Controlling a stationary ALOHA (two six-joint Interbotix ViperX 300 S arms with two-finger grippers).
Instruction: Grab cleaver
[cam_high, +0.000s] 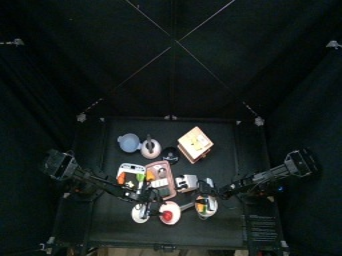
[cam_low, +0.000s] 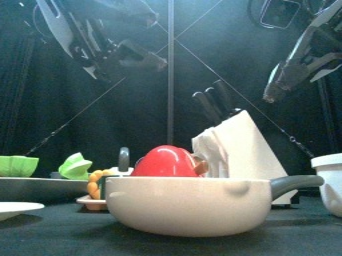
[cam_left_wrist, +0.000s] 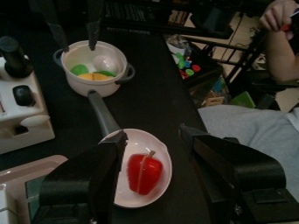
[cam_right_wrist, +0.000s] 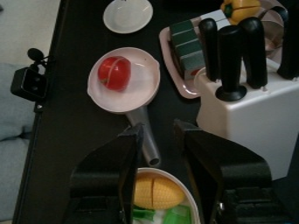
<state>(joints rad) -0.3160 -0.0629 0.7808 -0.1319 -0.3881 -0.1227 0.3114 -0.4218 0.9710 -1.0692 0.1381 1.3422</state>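
1. The approach is in hand: the cleaver sits in the white knife block (cam_right_wrist: 239, 83), but which black handle (cam_right_wrist: 251, 48) is its own I cannot tell.
2. The right gripper (cam_right_wrist: 163, 162) hovers near the block, jaws spread and empty; next it must line up over a handle.
3. The left gripper (cam_left_wrist: 158, 162) is spread wide above a white pan (cam_left_wrist: 146, 166) holding a red pepper (cam_left_wrist: 142, 172).
4. A second pot (cam_left_wrist: 96, 63) holds green and yellow pieces.
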